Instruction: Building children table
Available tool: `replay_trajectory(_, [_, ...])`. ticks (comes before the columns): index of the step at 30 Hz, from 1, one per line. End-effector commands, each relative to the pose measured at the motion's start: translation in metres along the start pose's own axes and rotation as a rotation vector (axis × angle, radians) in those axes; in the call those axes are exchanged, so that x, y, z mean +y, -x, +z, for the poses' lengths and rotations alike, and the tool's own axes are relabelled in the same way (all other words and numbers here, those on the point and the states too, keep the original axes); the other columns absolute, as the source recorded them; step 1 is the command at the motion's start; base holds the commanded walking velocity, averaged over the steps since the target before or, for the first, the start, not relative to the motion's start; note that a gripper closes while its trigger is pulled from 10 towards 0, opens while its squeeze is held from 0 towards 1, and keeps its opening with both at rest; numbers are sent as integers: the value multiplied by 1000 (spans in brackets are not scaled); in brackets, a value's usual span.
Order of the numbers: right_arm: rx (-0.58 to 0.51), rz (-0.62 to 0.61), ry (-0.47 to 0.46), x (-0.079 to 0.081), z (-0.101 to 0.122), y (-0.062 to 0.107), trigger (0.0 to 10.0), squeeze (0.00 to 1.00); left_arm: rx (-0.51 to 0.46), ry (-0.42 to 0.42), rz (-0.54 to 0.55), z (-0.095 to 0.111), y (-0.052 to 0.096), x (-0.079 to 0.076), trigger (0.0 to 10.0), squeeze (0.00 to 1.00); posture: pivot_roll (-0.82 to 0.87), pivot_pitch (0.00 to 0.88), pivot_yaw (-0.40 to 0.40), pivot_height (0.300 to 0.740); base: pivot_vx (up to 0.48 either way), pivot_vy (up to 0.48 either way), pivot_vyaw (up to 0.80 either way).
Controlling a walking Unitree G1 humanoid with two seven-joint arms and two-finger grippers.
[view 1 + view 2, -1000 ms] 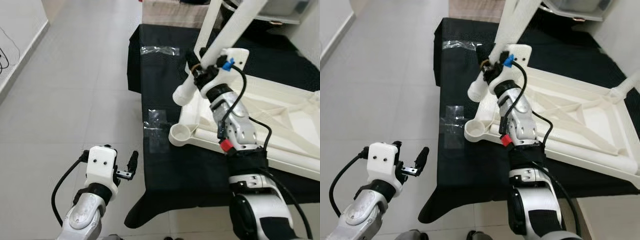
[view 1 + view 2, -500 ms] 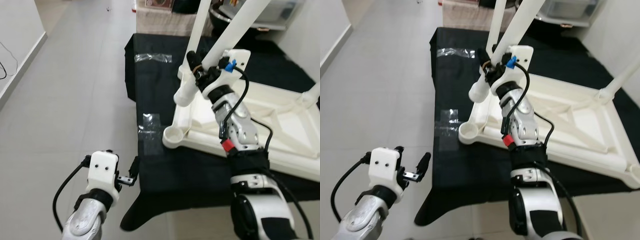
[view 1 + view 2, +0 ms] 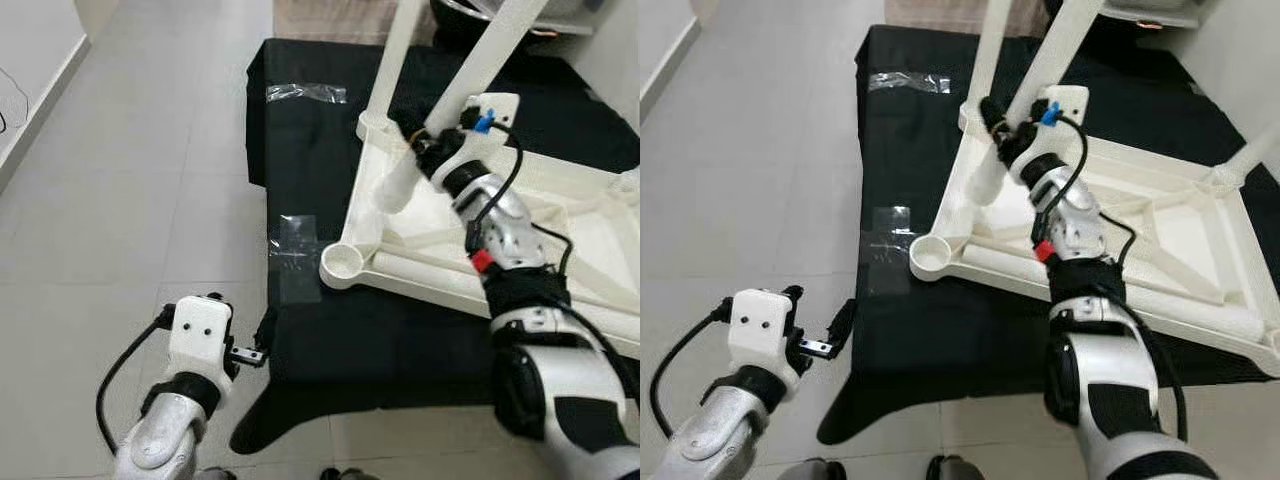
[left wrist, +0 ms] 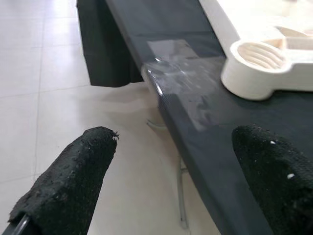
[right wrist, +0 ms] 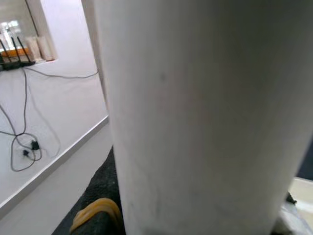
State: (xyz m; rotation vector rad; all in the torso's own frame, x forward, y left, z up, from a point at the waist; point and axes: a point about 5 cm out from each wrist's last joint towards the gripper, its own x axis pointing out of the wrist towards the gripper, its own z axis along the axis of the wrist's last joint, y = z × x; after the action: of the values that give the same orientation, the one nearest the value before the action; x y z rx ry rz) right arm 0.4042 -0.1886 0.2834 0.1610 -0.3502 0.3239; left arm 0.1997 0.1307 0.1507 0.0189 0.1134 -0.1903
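A: White plastic children's table top (image 3: 560,215) lies upside down on the black-draped surface (image 3: 310,130). One white plastic leg (image 3: 398,55) already stands upright in the far-left corner socket. The near-left round socket (image 3: 341,264) is empty.

B: Where is the loose leg?

A: A second white cylindrical leg (image 3: 478,72) is in the right gripper (image 3: 428,142). Jaws pinch it low on the shaft. Its long axis slants from upper far right down toward near left, and its foot end (image 3: 397,188) hangs over the left rim of the top.

B: Relation for the coming move?

A: The empty socket lies nearer and slightly left of the foot end. Judgement: the leg must come over the socket, then go down to seat. The right arm is the nearer one, since it holds the part.

B: Left arm?

A: The left gripper (image 4: 182,172) hovers low off the near-left edge of the surface, above the tiled floor (image 3: 130,160), jaws spread, holding nothing. The socket sits ahead of it in the left wrist view, past a patch of clear tape (image 4: 183,71).

B: Limits?

A: Both legs are cut off at the top of the eye views. The right wrist view is mostly leg shaft, too close to judge grip depth. The right fingertips are hard to make out against the leg.
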Motion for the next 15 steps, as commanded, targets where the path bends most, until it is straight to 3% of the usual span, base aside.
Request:
replay_trajectory(1, [-31,50,-16,6,9,-7,10000,0,25,10,-13,-2,5,0,10000,0,142,237,-104,740,0,0,0])
replay_trajectory(5, [-19,257,-112,28,16,-18,10000,0,30,11,-12,-1,8,1,10000,0,148,247,-103,740,0,0,0])
replay_trajectory(6, [-19,257,-112,28,16,-18,10000,0,30,11,-12,-1,8,1,10000,0,148,247,-103,740,0,0,0])
replay_trajectory(8, [21,480,-91,45,15,-19,10000,0,33,14,-13,0,11,3,10000,0,153,256,-107,740,0,0,0])
replay_trajectory(11, [21,480,-91,45,15,-19,10000,0,33,14,-13,0,11,3,10000,0,153,256,-107,740,0,0,0])
replay_trajectory(15, [69,582,-50,51,8,-20,10000,0,40,18,-15,0,16,3,10000,0,158,266,-111,740,0,0,0])
